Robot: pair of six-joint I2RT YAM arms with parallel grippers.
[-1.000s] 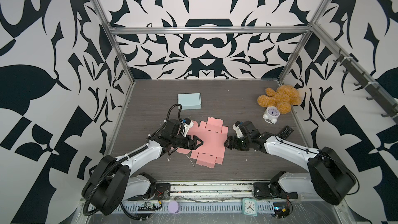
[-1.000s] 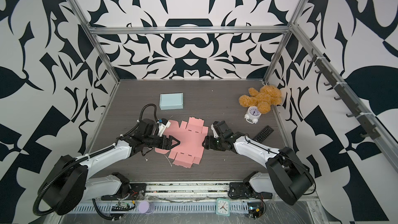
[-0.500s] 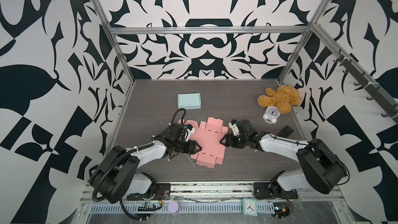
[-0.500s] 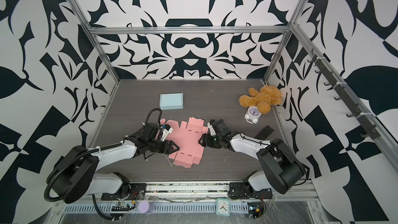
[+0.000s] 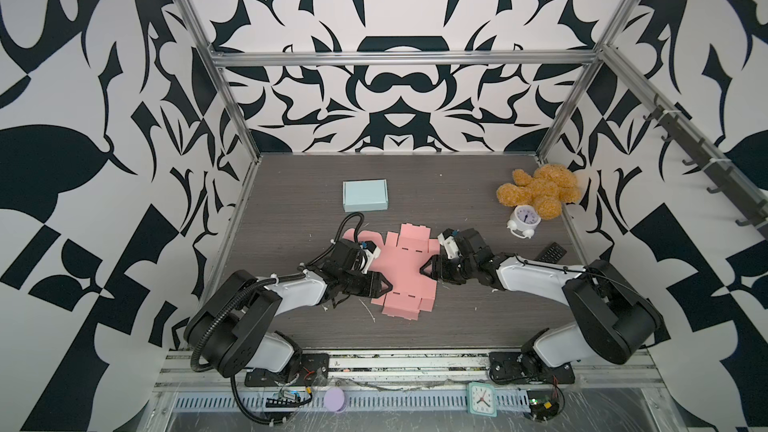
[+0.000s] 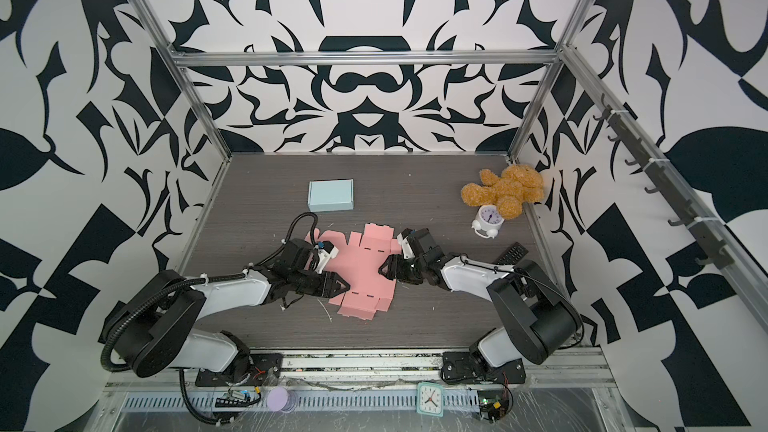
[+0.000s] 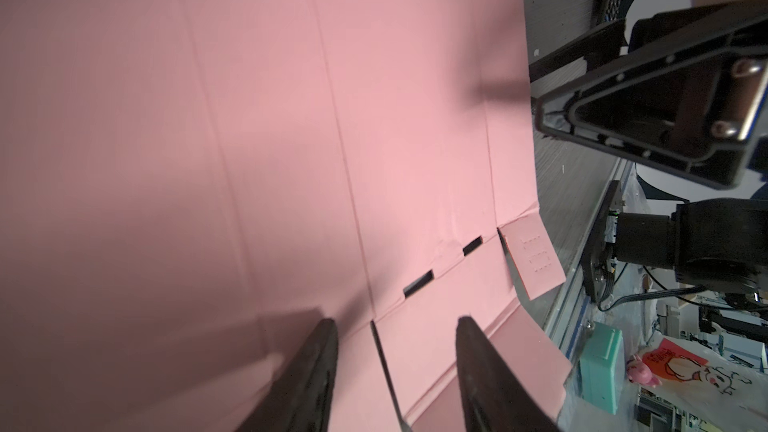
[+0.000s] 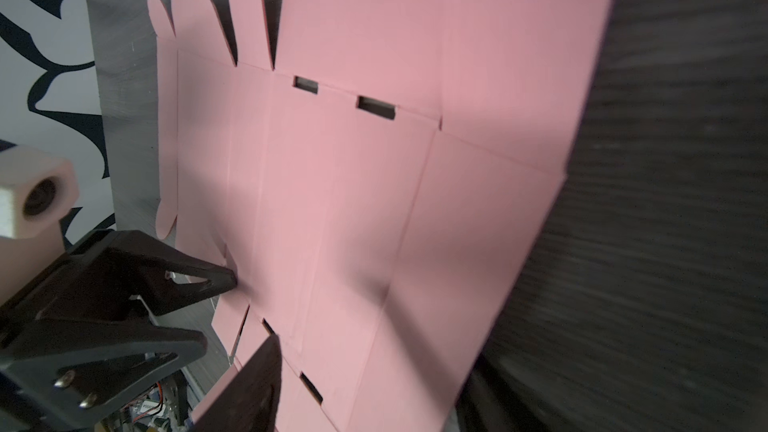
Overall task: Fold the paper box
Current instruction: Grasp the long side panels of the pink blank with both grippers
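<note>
- Flat and unfolded on the worktop (image 5: 291, 209), toward the front middle: the pink paper box (image 5: 405, 272), every panel and flap lying down, no wall raised yet.
- At its left edge, low over the sheet: the left tool (image 5: 386, 285), jaws partly apart with a clear gap in the left wrist view, clamped on nothing.
- At its right edge: the right tool (image 5: 426, 273), jaws likewise apart, tips touching or just beside the border. No telling from the blurred right wrist view about any hold on that edge.
- Risk of sliding: with thin card on a bare worktop, a push from one side alone likely to shove the whole sheet toward the other tool instead of bending it at a crease.
- Risk of a wrong fold: pressure away from a scored line likely to buckle or crumple a panel, spoiling the slots and tabs needed for locking.
- Risk of a failed pinch: hard to get a jaw under a sheet lying this flat, so scraping along the worktop or closing on air seems probable.
- Risk of tearing at the small slots and narrow flaps if pulled from both sides at once.
- Risk of collision between the two tools, close together and facing each other across one sheet.
- Little threat from the blue box (image 5: 365, 195), teddy bear (image 5: 538, 191), alarm clock (image 5: 524, 220) and remote (image 5: 550, 252), all well apart.
</note>
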